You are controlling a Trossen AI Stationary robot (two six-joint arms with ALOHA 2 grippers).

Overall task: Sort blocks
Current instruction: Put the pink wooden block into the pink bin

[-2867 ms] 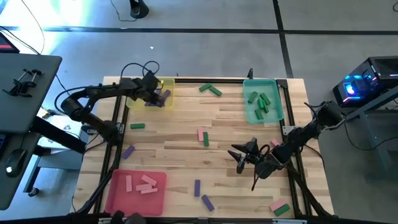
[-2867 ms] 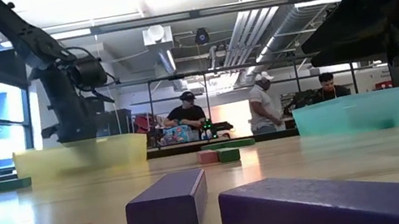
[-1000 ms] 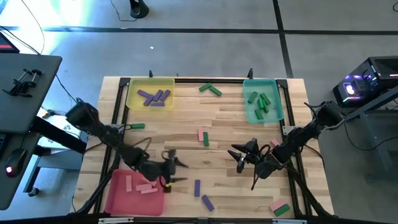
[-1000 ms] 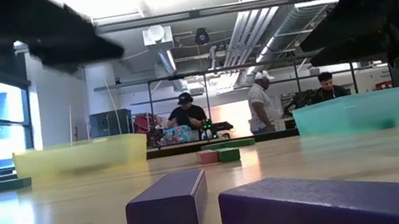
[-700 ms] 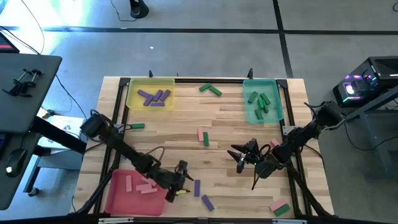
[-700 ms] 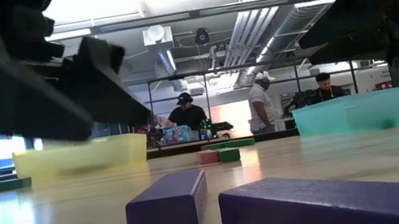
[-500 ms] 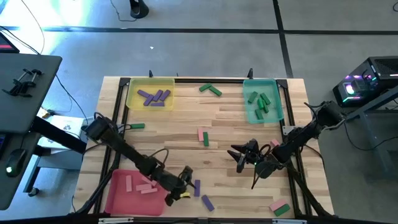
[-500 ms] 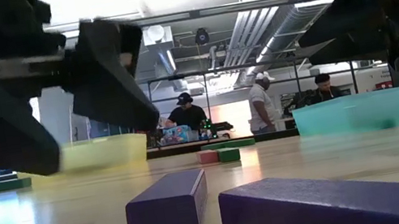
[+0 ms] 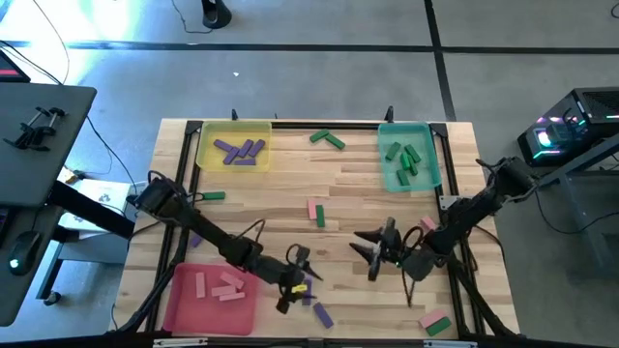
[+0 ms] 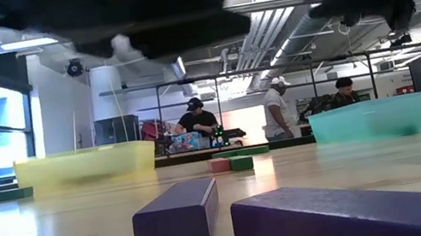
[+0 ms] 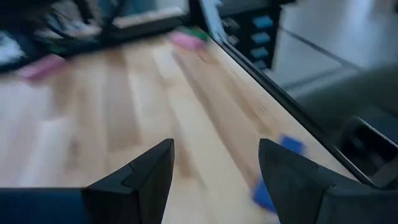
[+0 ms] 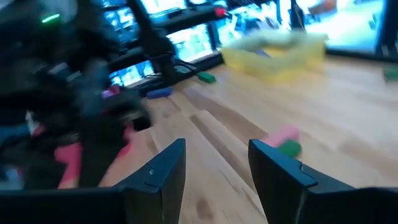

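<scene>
Left gripper [image 9: 298, 278] swung from yellow tray [image 9: 208, 155] across table [image 9: 271, 208] to near edge, now beside two purple blocks [image 9: 314, 305]; fingers spread, empty. Right gripper [image 9: 372, 249] shifted slightly inward, hovers mid-table, fingers apart, nothing held.

Step, judged: reach for next purple block. Next move needs descent and jaws straddling one bar's narrow sides.

Blocks: small rectangular bars, green, pink, purple. Some already in yellow, teal [image 9: 426, 169], red [image 9: 179, 304] trays; others loose on table – pink-green pair [image 9: 316, 213] at centre, more near edges.
</scene>
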